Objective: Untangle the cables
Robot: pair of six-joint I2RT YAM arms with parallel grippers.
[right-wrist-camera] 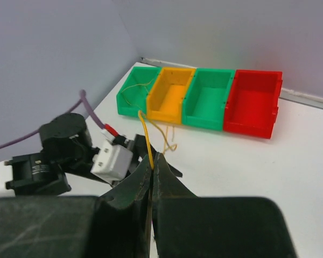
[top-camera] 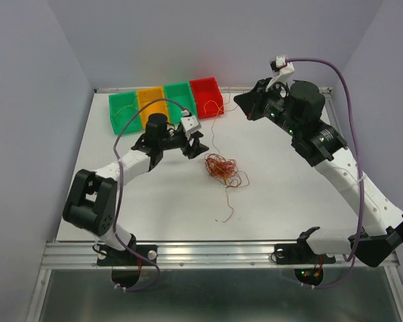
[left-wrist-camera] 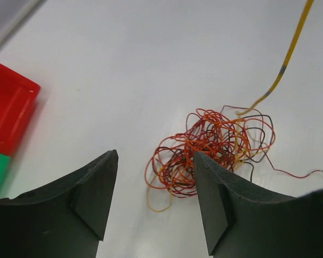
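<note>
The cables form a fist-sized tangle (top-camera: pixel 220 168) of red, orange, yellow and dark wires on the white table, seen close in the left wrist view as the tangle (left-wrist-camera: pixel 210 148). My left gripper (top-camera: pixel 195 145) hovers just left of it, open (left-wrist-camera: pixel 153 157), with its right finger (left-wrist-camera: pixel 218 199) at the tangle's edge and nothing between the jaws. A yellow strand (left-wrist-camera: pixel 290 54) rises from the tangle. My right gripper (right-wrist-camera: pixel 154 156) is shut on that yellow strand (right-wrist-camera: pixel 146 131), raised at the back (top-camera: pixel 242 102) near the red bin.
Four bins stand in a row at the back: green (top-camera: pixel 124 111), orange (top-camera: pixel 151 104), green (top-camera: pixel 178 99), red (top-camera: pixel 207 95). A thin wire lies in the leftmost green bin (right-wrist-camera: pixel 133 92). One loose strand (top-camera: pixel 228 204) trails from the tangle toward the near edge.
</note>
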